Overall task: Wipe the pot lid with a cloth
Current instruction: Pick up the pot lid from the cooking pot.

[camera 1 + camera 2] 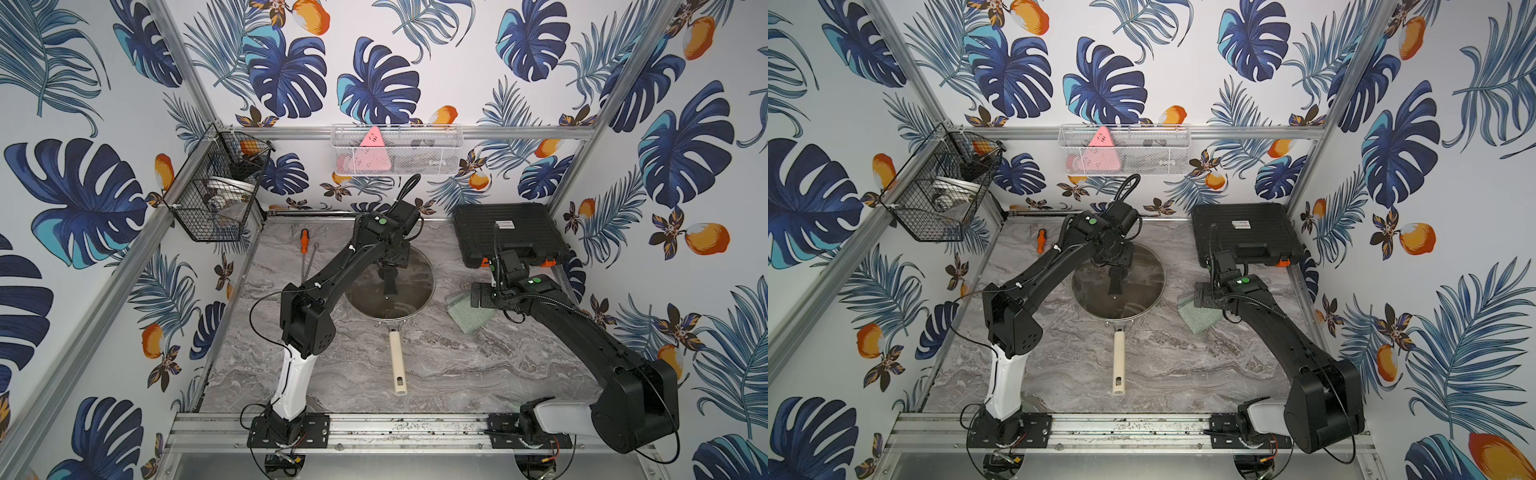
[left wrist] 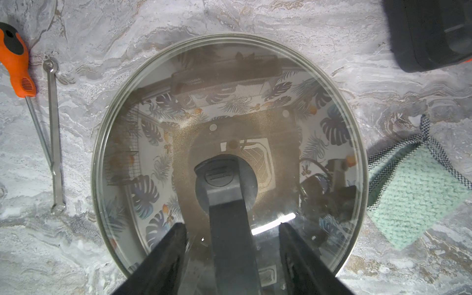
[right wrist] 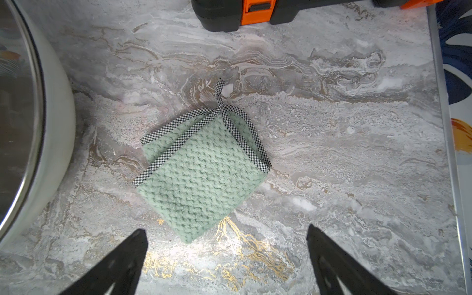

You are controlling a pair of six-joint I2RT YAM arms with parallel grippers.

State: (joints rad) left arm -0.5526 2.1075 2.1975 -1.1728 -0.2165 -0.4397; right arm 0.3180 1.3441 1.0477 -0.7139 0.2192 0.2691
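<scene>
1. The pot lid [image 2: 178, 127] is sitting on the pan [image 3: 58, 115] at mid-bench, with the pan handle [image 1: 398, 365] pointing to 6 o'clock in both top views. The cloth [image 3: 201, 173] is lying folded on the bench [image 3: 332, 153] at 3 o'clock of the lid, just beside the pan wall.
2. The left jaws are standing apart, straddling the lid's black handle [image 2: 229, 199] with a gap showing on each side. Nothing is gripped. Risk: if they are pinching off-centre, the lid may be tilting or skating on the pan rim.
3. The right jaws are hanging wide apart over the cloth, empty. Risk: a shallow pinch may be taking only the top fold, leaving the cloth unfolding and trailing. Too deep, and the tips are scraping the bench.
4. The pan is resting free. Risk: wiping pressure may be shoving pan and lid toward 9 o'clock, where the screwdriver [image 1: 304, 241] is lying at about 10 o'clock.
5. Risk: the right arm, sweeping across the glass, may be striking the left wrist over the centre.
6. Risk: the glass under the left jaws may be going unwiped.
</scene>
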